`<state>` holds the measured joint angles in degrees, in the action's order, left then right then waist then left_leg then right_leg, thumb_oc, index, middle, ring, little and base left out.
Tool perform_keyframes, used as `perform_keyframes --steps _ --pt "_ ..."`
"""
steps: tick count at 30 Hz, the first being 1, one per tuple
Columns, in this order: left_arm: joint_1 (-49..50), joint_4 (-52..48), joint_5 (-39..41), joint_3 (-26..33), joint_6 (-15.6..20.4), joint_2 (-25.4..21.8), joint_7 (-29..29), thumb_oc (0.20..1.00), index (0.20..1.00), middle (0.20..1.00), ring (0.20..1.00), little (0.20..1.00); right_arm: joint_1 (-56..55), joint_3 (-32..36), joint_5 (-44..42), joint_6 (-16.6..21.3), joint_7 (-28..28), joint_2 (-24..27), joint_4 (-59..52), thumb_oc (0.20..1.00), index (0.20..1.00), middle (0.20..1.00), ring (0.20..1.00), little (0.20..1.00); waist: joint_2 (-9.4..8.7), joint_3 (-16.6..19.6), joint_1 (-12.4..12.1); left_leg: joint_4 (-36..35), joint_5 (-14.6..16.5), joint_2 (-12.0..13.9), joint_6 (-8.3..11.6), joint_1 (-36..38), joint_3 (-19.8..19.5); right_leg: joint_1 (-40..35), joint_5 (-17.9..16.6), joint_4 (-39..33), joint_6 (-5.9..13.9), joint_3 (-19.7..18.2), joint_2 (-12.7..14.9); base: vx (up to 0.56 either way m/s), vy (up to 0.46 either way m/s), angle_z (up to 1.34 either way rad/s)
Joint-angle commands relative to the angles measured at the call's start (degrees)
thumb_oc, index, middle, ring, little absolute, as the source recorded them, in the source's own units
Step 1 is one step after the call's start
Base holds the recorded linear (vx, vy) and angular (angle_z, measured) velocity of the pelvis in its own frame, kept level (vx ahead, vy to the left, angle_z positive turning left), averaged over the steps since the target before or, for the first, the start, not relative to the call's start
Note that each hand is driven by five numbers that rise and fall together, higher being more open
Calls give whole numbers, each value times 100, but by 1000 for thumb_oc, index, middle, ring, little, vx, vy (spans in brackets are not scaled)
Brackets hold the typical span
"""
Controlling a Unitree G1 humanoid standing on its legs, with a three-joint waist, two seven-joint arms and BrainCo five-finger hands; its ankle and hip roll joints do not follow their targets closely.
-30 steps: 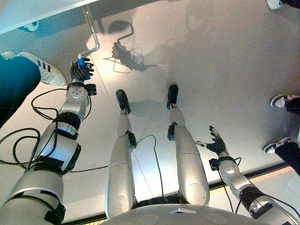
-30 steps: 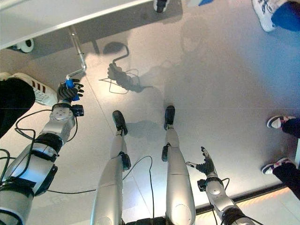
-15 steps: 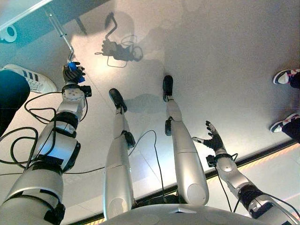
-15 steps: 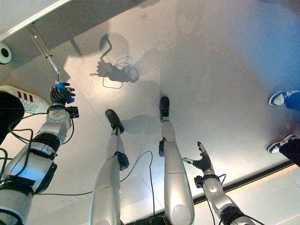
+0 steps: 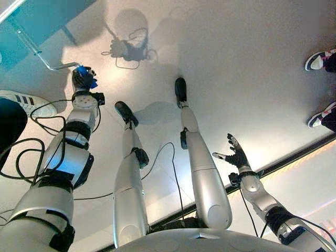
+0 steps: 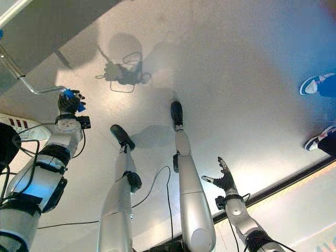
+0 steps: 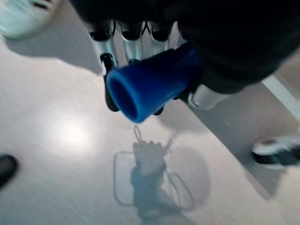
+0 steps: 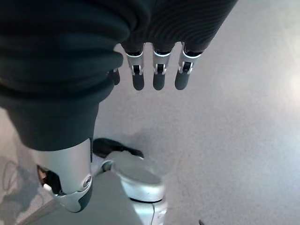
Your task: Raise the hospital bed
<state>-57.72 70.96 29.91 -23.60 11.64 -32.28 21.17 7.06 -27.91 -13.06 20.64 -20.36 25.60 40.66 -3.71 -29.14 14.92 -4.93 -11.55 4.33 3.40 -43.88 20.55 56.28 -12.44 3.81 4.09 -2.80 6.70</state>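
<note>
Cranking step in progress. The left hand [image 5: 84, 78] is clamped on the blue grip [image 7: 150, 82] of the bed crank [image 5: 39, 52], whose metal shaft runs from the hand up to the hospital bed [image 6: 47, 26]. The right hand [image 5: 236, 156] hangs idle, fingers straight and apart. Next move, by my estimate: loosen the fingers and let go of the grip.

The bed [image 5: 13, 5] and crank rod [image 5: 31, 44] are cut off.
</note>
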Motion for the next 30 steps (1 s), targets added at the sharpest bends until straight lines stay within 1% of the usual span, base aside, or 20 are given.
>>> perform_keyframes --steps 1,2,3,5,16,20,25,29,30 --pt "-391 -38 -569 -135 237 -13 -45 200 200 200 200 200 -268 -221 -30 102 -11 258 -87 1000 1000 1000 1000 1000 -129 -65 -10 424 231 274 344 245 -263 -135 528 554 663 4 28 7 -49 -23" --pt "-426 -45 -569 -124 240 -20 -40 200 200 200 200 200 -236 -205 -27 104 -13 266 -97 1000 1000 1000 1000 1000 -144 -65 2 449 67 284 301 91 -182 12 341 533 616 1 22 69 8 -18" --pt "-417 -44 -554 -138 247 8 -38 200 200 200 200 200 -290 -221 -39 115 -6 261 -136 1000 1000 1000 1000 1000 -129 -65 11 436 230 295 356 225 -239 -95 514 551 665 -11 12 4 -25 -15" --pt "-424 -57 -545 -144 268 41 -36 200 200 200 200 200 -316 -226 -32 120 -20 275 -138 1000 1000 1000 1000 1000 -132 -65 29 446 244 301 359 227 -225 -92 525 554 669 -30 -7 38 -13 -11" --pt "-656 -250 -313 -260 429 410 -51 200 200 200 200 200 -422 -248 56 166 -65 321 -135 1000 1000 1000 1000 1000 -72 -65 155 495 252 331 404 223 -129 38 488 554 671 -131 -99 2 -22 -2" --pt "-707 -301 -209 -267 481 471 -64 200 200 200 200 200 -450 -239 54 176 -71 326 -136 1000 1000 1000 1000 1000 -48 -65 161 490 252 328 407 247 -122 30 493 552 663 -131 -114 0 0 0" --pt "-773 -527 46 -277 648 651 -62 200 200 200 200 200 -501 -210 73 191 -89 356 -190 1000 1000 1000 1000 1000 14 -65 163 481 244 329 419 283 -119 22 487 554 650 -142 -127 0 0 0" --pt "-761 -645 131 -314 693 741 -98 200 200 200 200 200 -534 -180 96 190 -97 398 -197 1000 1000 1000 1000 1000 63 -65 155 478 230 323 422 335 -146 -37 514 579 633 -112 -119 0 0 0" --pt "-752 -691 164 -336 710 768 -104 200 200 200 200 200 -552 -163 107 199 -99 409 -190 1000 1000 1000 1000 1000 106 -65 143 471 223 310 422 366 -157 -67 523 592 625 -100 -114 0 0 0"
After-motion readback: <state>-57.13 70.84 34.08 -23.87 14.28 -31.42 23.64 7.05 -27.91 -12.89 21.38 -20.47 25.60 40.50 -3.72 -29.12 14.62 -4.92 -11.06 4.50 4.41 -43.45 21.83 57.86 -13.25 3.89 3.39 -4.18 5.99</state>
